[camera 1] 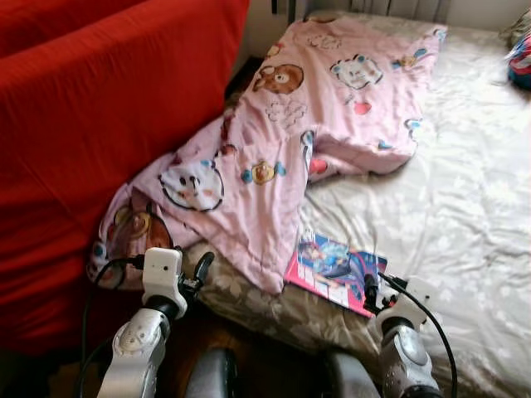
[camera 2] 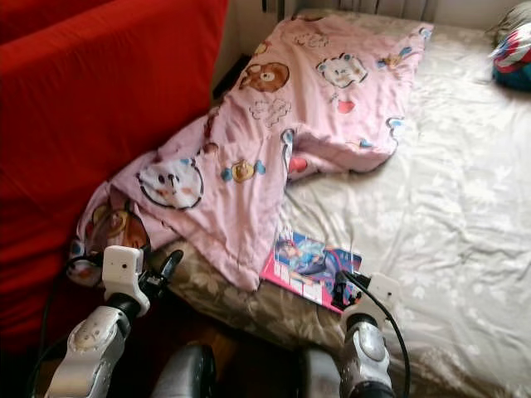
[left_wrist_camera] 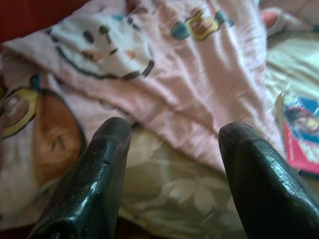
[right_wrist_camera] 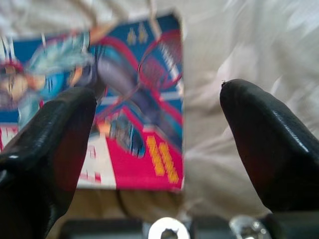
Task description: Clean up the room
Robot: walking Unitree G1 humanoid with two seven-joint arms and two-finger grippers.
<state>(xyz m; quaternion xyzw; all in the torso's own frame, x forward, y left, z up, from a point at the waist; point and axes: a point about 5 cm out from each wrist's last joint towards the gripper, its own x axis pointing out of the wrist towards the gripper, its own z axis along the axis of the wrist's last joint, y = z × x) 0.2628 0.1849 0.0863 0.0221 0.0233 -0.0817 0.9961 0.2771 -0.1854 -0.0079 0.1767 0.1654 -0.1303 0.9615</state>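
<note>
While I hold both arms low at the bed's near edge, tidying looks barely begun.
Progress: I judge everything still undone.
Blanket: pink, cartoon-printed, rumpled, sprawling toward 11 o'clock.
Book: glossy, flat, just beyond right gripper, cover up.
Left gripper: parted, empty, facing the blanket hem.

One pink blanket lay at upper centre, one magazine at lower centre, one bed at right, one red cover at left.
</note>
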